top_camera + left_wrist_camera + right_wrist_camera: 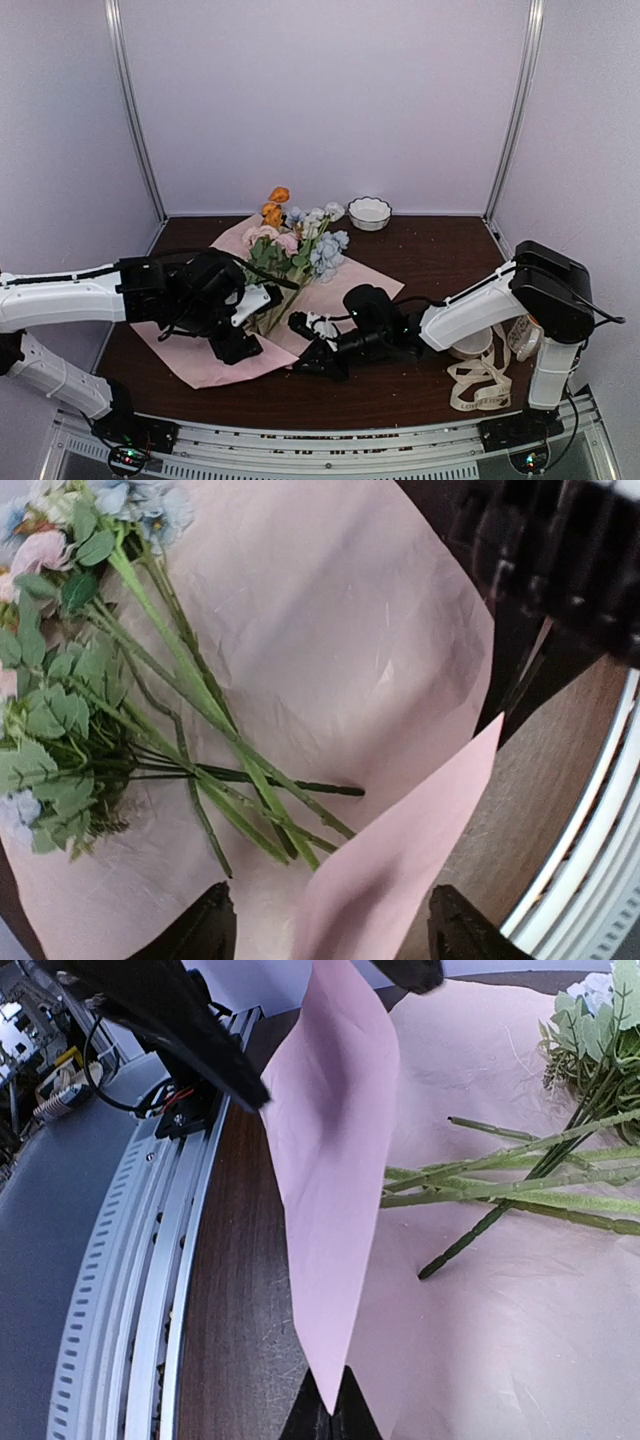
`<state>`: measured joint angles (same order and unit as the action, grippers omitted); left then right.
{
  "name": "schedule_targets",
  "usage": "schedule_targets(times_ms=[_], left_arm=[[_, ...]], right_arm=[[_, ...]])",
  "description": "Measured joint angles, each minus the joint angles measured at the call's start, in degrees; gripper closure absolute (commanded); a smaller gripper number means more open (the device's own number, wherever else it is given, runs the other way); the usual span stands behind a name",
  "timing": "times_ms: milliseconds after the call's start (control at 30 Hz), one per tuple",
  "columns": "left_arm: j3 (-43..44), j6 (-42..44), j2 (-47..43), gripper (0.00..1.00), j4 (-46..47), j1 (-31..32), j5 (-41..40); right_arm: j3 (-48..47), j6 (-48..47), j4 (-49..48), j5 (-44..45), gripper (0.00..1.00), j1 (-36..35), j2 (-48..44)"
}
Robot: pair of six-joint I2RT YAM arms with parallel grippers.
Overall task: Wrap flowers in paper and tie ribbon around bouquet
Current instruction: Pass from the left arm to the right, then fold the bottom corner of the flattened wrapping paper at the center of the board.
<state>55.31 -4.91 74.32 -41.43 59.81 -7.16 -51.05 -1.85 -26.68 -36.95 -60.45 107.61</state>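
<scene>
Reading from the left: the left gripper (330, 932) is released, its jaws apart on either side of a raised fold of the paper (200, 365). The flowers (300, 245) lie on the paper at mid-table. The right gripper (328, 1422) is clenched on the fold's tip. The ribbon (480, 385) lies loose at far right.
</scene>
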Motion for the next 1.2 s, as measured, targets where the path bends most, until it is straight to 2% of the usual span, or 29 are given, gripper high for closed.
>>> schedule_targets(times_ms=[100, 233, 367, 467, 533, 733, 900, 933, 1000, 1033, 1067, 1133, 1200], left_arm=[[-3.3, -4.5, -6.8, 0.18, 2.3, -0.3, 1.2], [-9.7, -11.0, -15.5, 0.13, 5.8, -0.3, 2.1], [-15.8, -16.6, -19.6, 0.04, 6.5, -0.3, 2.1], [-18.5, -18.9, -20.4, 0.04, 6.6, -0.3, 2.5], [-19.7, -19.9, -21.0, 0.07, 6.7, -0.2, 3.0], [-23.6, -20.3, -21.2, 0.35, 8.9, 1.9, 4.0], [-26.1, -20.2, -18.4, 0.37, 10.3, 2.9, 5.0], [-26.1, -20.2, -17.6, 0.4, 10.6, 2.9, 5.1], [-26.0, -20.2, -16.0, 0.52, 11.6, 2.9, 5.5], [-25.9, -20.3, -14.9, 0.62, 12.0, 2.9, 5.7], [-25.9, -20.2, -13.7, 0.77, 12.3, 2.9, 5.9], [-25.9, -20.5, -12.3, 1.0, 12.4, 2.9, 5.9], [-25.7, -20.3, -12.4, 1.0, 12.0, 2.9, 5.4]], right_arm=[[-0.9, 5.0, 0.3, -1.5, 1.0, 0.7, 0.3], [-1.1, 10.4, 0.8, -2.6, 1.0, 2.0, 1.1], [-1.1, 13.9, 2.9, -3.3, 1.0, 2.7, 1.2], [-1.1, 15.5, 4.7, -3.4, 1.0, 3.0, 1.1], [-1.1, 16.3, 5.6, -3.5, 1.0, 3.2, 1.1], [-1.1, 18.2, 9.2, -4.5, 1.0, 4.1, 1.1], [-0.9, 18.9, 11.0, -5.1, 1.0, 5.9, 0.6], [-0.8, 19.0, 11.1, -5.2, 1.0, 6.1, 0.4], [-0.8, 19.1, 11.5, -5.5, 1.0, 6.4, 0.3], [-0.8, 19.1, 11.8, -5.7, 1.0, 6.5, 0.3], [-0.8, 19.1, 12.0, -5.9, 1.0, 6.6, 0.3], [-0.8, 19.1, 12.3, -6.2, 1.0, 7.0, 0.3], [-0.8, 19.0, 13.1, -6.6, 1.0, 7.2, 0.2]])
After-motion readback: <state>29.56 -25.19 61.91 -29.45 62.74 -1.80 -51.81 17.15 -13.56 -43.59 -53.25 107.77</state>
